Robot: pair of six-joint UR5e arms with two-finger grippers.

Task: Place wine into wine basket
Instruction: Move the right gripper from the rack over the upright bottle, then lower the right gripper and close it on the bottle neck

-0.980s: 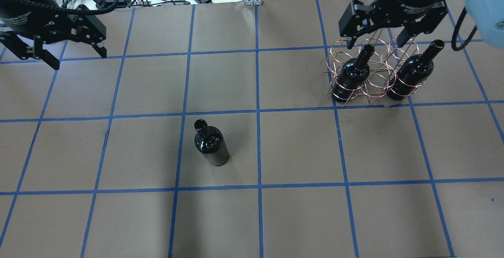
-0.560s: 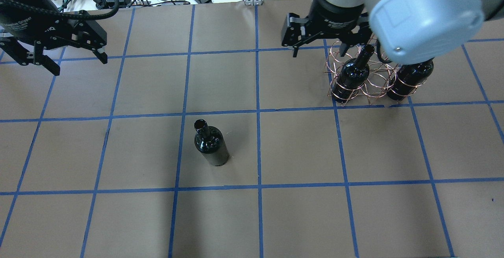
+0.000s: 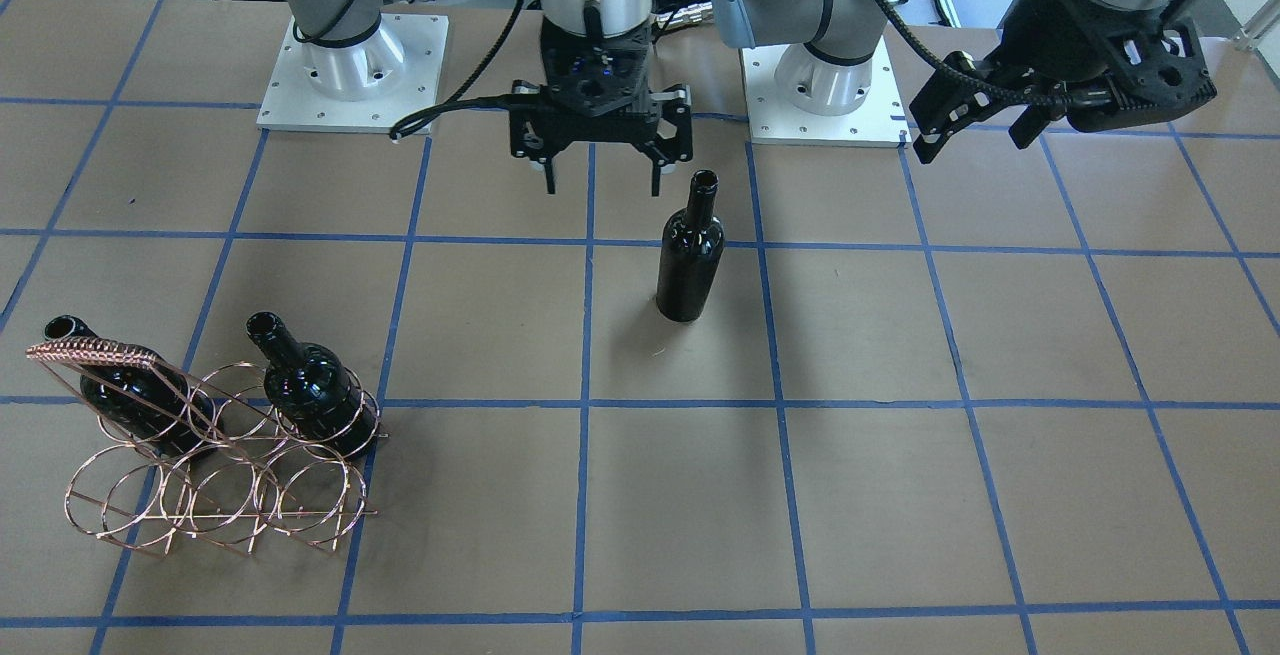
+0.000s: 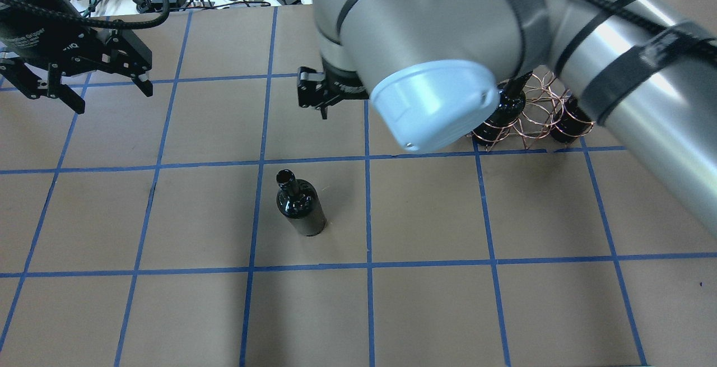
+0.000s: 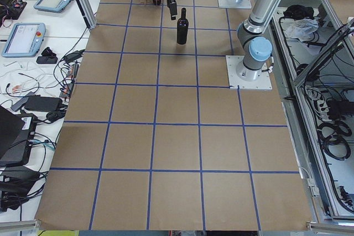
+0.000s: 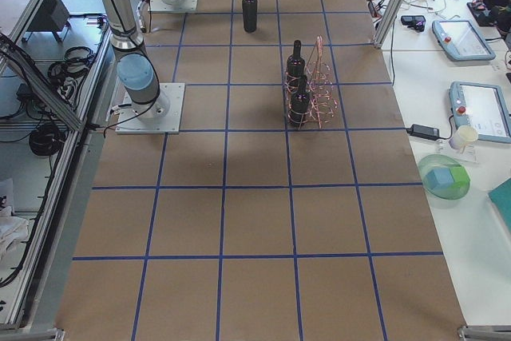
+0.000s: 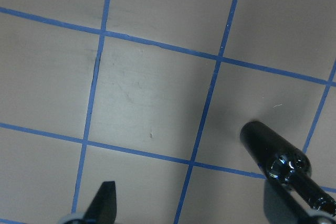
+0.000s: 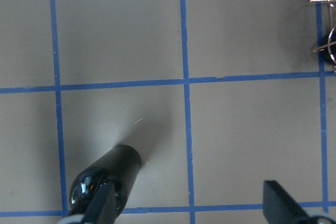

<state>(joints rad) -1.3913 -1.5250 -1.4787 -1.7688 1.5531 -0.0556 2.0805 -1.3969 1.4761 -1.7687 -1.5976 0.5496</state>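
Near wine [image 3: 688, 270]: right jaws wide apart, empty; left jaws likewise.

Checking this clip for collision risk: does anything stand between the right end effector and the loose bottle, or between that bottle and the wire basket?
Nothing visible does. Only bare paper lies between the open right end effector and the upright wine, and between that wine and the wine basket.

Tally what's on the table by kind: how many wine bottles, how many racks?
Wine bottles: 3 (free-standing bottle; two racked bottles)
Wine basket: 1
Total: 4
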